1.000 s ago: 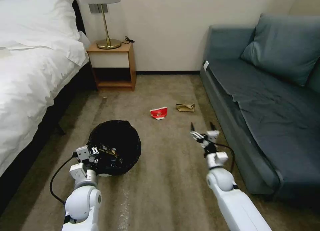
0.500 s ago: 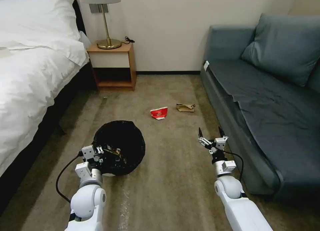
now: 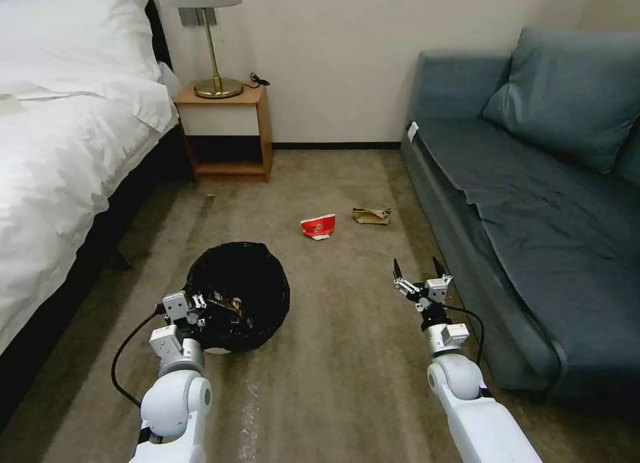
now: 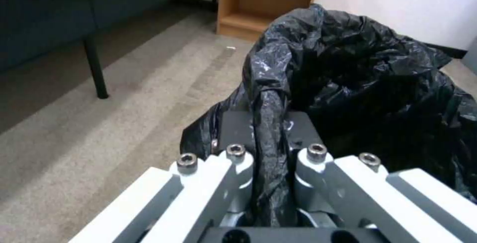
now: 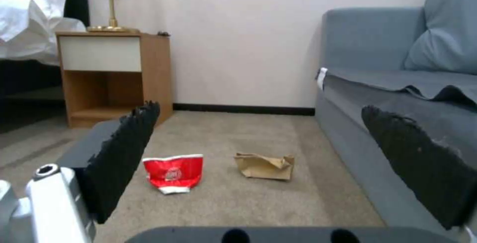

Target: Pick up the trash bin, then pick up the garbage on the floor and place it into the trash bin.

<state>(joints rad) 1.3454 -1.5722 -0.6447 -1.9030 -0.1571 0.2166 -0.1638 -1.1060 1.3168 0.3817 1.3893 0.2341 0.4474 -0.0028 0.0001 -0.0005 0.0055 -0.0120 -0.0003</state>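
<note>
The trash bin (image 3: 239, 296), lined with a crinkly black bag, is held at its near rim by my left gripper (image 3: 197, 303), which is shut on the bag-covered rim (image 4: 268, 135). A yellow-brown wrapper (image 3: 225, 304) lies inside it. On the carpet ahead lie two pieces of garbage: a crushed red-and-white paper cup (image 3: 318, 226) (image 5: 174, 173) and a crumpled brown paper (image 3: 371, 215) (image 5: 263, 166). My right gripper (image 3: 419, 271) (image 5: 258, 168) hovers open above the carpet, short of both pieces, its fingers (image 5: 124, 153) wide apart and pointing at them.
A white-sheeted bed (image 3: 60, 149) runs along the left, with a wooden nightstand (image 3: 227, 133) and lamp at the back wall. A blue sofa (image 3: 533, 196) lines the right, close beside my right arm. Open carpet lies between them.
Over the second both arms shifted to the right, the bin going along in the left gripper. In the last half second the right gripper eased slightly back to the left.
</note>
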